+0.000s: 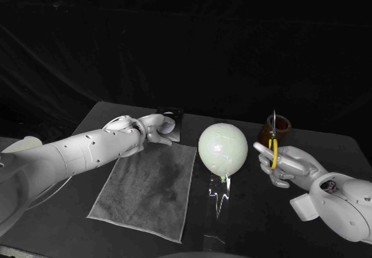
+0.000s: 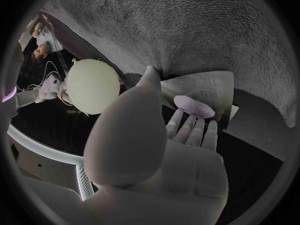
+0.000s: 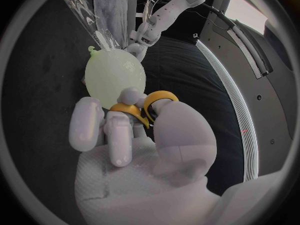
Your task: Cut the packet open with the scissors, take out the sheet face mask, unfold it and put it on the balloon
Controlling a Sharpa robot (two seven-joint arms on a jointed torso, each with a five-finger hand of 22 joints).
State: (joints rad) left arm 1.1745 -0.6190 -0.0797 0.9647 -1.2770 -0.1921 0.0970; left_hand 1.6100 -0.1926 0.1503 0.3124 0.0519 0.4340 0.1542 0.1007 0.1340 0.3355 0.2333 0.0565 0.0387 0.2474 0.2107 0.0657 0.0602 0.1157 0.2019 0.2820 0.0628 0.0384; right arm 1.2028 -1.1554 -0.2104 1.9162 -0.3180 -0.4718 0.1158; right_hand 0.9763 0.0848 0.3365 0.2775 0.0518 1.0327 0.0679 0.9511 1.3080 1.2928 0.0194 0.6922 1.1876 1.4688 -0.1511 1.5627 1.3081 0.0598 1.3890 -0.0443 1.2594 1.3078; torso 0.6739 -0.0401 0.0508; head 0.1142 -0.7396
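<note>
Nearest me, a grey towel (image 1: 143, 188) lies flat on the black surface (image 1: 256, 226), left of centre. Just beside its right edge a clear stand (image 1: 219, 196) carries the balloon (image 1: 223, 146), pale green, narrow end toward the stand.

R. side: the right hand (image 1: 285, 164) is closed round the scissors (image 1: 273, 144), w/ fingers thru the yellow handles. The blades point up and look closed, as far as I can tell. Scissors are off the surface, near the balloon but apart from it.

Further back, the left hand (image 1: 147, 129) sits at the towel's far edge w/ the packet (image 1: 173, 115) pinched between thumb and fingers. The packet is dark on the side facing me, pale w/ print on the wrist-view side.

At the back, just behind the scissors' blades, stands a brown jar (image 1: 280, 129).
</note>
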